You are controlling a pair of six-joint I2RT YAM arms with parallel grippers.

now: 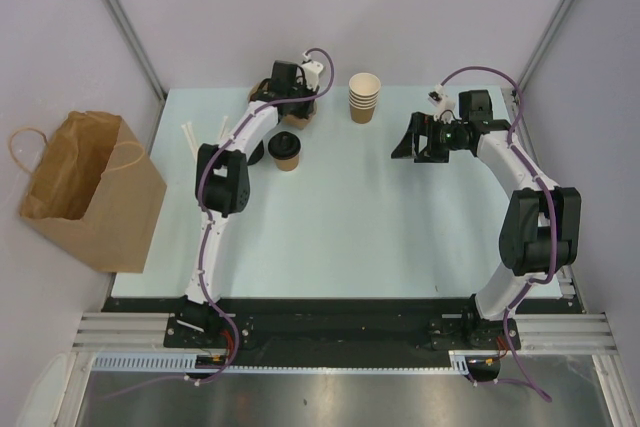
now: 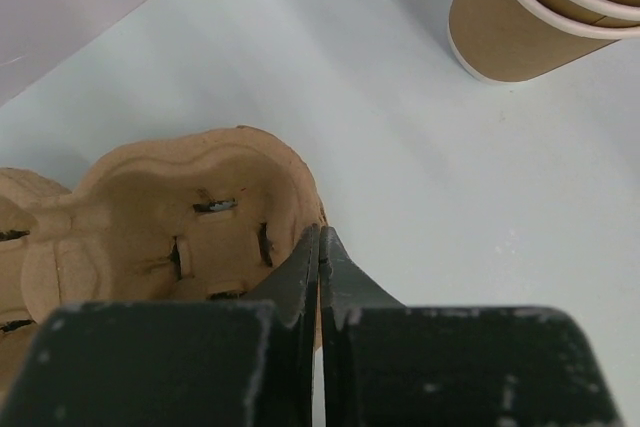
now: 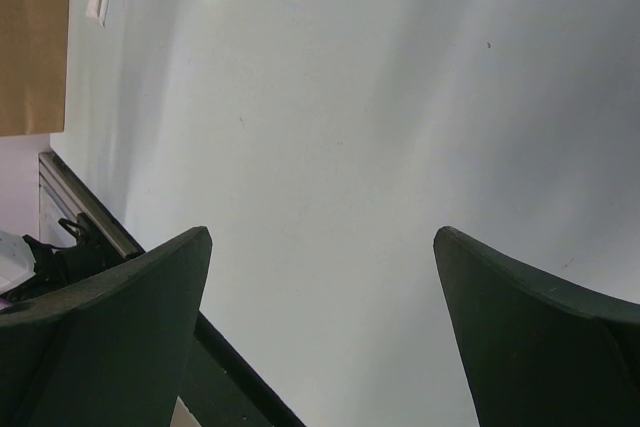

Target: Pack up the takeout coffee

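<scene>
- The takeout coffee (image 1: 286, 150) stands upright, left of centre on the table (image 1: 400, 227), to the near side of the left gripper (image 2: 318, 247).
- Left gripper: jaws together at the pulp cup carrier (image 2: 200, 197) rim; whether they pinch it cannot be determined.
- Right gripper (image 3: 322, 235): jaws wide apart, empty, well right of the coffee. The left arm is nearer.

No legible text, brand, number or sign in any view. The takeout coffee (image 1: 286, 150), stack of cups (image 1: 364, 97), paper bag (image 1: 85, 187) and pulp carrier (image 2: 150, 237) show plain unprinted faces.
</scene>
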